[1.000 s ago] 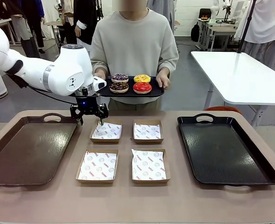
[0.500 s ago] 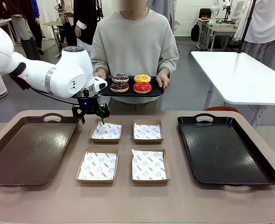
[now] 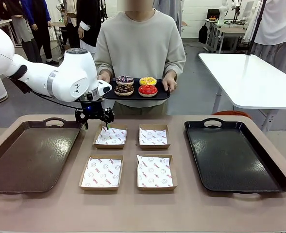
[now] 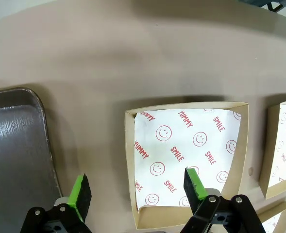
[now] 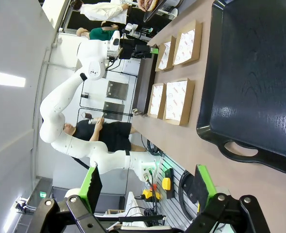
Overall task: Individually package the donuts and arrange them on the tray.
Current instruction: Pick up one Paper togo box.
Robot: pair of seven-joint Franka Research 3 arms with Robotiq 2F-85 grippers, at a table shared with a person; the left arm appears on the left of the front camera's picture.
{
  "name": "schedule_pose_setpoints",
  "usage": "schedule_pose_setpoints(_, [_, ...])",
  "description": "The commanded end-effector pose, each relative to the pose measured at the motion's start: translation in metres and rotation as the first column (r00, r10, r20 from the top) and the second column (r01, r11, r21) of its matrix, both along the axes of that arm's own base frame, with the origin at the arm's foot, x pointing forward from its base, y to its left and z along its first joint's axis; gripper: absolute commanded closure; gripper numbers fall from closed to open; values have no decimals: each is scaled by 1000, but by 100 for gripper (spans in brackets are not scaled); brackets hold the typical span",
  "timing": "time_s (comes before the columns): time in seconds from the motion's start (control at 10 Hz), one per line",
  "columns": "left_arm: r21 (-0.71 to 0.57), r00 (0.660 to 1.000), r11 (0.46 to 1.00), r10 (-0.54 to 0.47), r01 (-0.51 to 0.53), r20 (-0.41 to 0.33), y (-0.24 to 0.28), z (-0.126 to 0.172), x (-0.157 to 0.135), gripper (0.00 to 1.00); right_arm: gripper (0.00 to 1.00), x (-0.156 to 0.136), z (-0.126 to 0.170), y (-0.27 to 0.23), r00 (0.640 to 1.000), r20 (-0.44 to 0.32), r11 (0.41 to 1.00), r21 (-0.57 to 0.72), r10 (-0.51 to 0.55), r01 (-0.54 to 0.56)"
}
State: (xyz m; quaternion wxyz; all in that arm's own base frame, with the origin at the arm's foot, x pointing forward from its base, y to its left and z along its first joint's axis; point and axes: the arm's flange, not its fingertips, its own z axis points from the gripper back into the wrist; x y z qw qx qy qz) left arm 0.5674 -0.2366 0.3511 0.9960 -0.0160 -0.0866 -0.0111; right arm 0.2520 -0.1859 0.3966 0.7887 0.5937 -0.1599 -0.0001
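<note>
A person across the table holds a small black plate (image 3: 161, 95) carrying four donuts: a sprinkled chocolate one (image 3: 124, 80), a yellow one (image 3: 148, 81), a dark chocolate one (image 3: 124, 90) and a glossy red one (image 3: 148, 91). My left gripper (image 3: 93, 117) hangs open above the table's far side, over the left edge of the far-left paper-lined box (image 3: 110, 137); in the left wrist view that box (image 4: 189, 158) lies under the gripper (image 4: 135, 191), nothing between the fingers. My right gripper (image 5: 145, 182) is open and empty, off beyond the black tray (image 5: 259, 82).
Four paper-lined cardboard boxes sit mid-table in two rows, among them the far-right one (image 3: 153, 137), the near-left one (image 3: 101, 172) and the near-right one (image 3: 154, 171). A brown tray (image 3: 28, 155) lies at the left, a black tray (image 3: 232, 154) at the right. A white table (image 3: 249, 77) stands behind on the right.
My left gripper has shifted slightly right and down toward the far-left box over the first half second, then stayed still. The person and the plate have not moved.
</note>
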Motion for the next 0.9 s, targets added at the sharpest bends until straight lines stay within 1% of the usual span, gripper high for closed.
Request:
schedule_pose_setpoints(0.0, [-2,1000,1000,4,-4,-9,0,3,-2,0,0,-1,0,-1,1000,4,1000,6,3,-3])
schedule_pose_setpoints(0.1, [0,1000,1000,0,0,0,0,0,0,0,0,-1,0,-1,1000,4,1000,6,3,-3])
schedule_pose_setpoints(0.2, [10,999,1000,-24,25,-27,1,-1,0,0,0,-1,0,-1,1000,4,1000,6,3,-3])
schedule_pose_setpoints(0.3, [26,999,999,-41,41,-27,1,-4,1,0,0,-1,0,-1,1000,4,1000,6,3,-3])
schedule_pose_setpoints(0.5, [7,998,999,-35,35,-43,1,-11,8,0,0,-1,0,-1,1000,4,1000,6,3,-3])
schedule_pose_setpoints(0.8, [17,998,1000,-25,26,-63,-3,-21,15,0,0,-1,0,-1,1000,4,1000,6,3,-3])
